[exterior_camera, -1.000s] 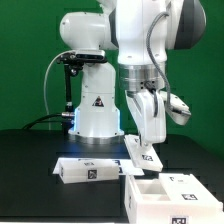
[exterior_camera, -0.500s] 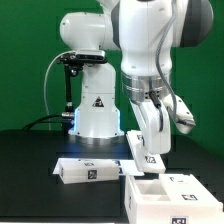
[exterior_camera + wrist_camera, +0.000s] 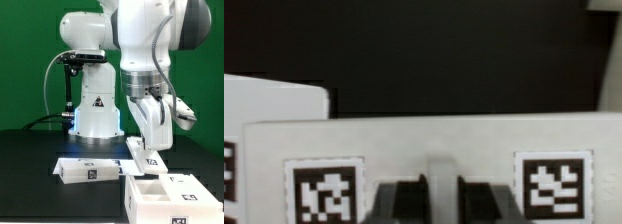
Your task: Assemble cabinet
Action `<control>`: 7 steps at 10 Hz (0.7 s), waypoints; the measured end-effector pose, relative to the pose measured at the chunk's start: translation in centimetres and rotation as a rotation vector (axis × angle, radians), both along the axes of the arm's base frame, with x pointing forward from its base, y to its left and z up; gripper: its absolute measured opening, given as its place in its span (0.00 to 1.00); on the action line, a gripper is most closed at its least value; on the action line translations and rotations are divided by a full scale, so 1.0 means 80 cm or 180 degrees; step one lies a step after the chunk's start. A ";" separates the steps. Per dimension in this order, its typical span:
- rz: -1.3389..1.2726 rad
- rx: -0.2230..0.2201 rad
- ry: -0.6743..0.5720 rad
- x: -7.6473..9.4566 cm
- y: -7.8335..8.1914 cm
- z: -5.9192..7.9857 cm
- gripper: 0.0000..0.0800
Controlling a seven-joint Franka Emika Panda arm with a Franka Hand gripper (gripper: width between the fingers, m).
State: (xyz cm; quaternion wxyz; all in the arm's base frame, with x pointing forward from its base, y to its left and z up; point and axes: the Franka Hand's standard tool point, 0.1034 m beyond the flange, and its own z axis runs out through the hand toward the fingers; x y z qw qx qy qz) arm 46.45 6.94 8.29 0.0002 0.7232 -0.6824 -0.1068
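Observation:
My gripper (image 3: 151, 150) is shut on a flat white cabinet panel (image 3: 153, 160) with a marker tag and holds it tilted just behind the open white cabinet box (image 3: 163, 196) at the exterior view's lower right. In the wrist view the panel (image 3: 438, 140) fills the lower half of the frame, with two tags on it. A raised ridge on its face is pinched between my dark fingers (image 3: 399, 202), the gripper (image 3: 434, 195) centred on it. Another white cabinet part (image 3: 269, 110) shows behind the panel.
A second white cabinet part (image 3: 88, 170) with tags lies flat on the black table (image 3: 30, 165), to the exterior view's left of the box. The arm's white base (image 3: 97, 110) stands behind it, before a green backdrop.
My gripper and the held panel have barely moved. The box and the flat part have not moved.

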 end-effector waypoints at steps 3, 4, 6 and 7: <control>-0.0029 -0.0031 -0.0628 -0.004 -0.018 0.001 0.08; -0.0020 -0.0019 -0.0598 -0.008 -0.016 -0.001 0.08; 0.0000 -0.0018 -0.0602 -0.007 -0.016 -0.001 0.08; -0.0046 0.0004 -0.0664 -0.004 -0.021 -0.003 0.08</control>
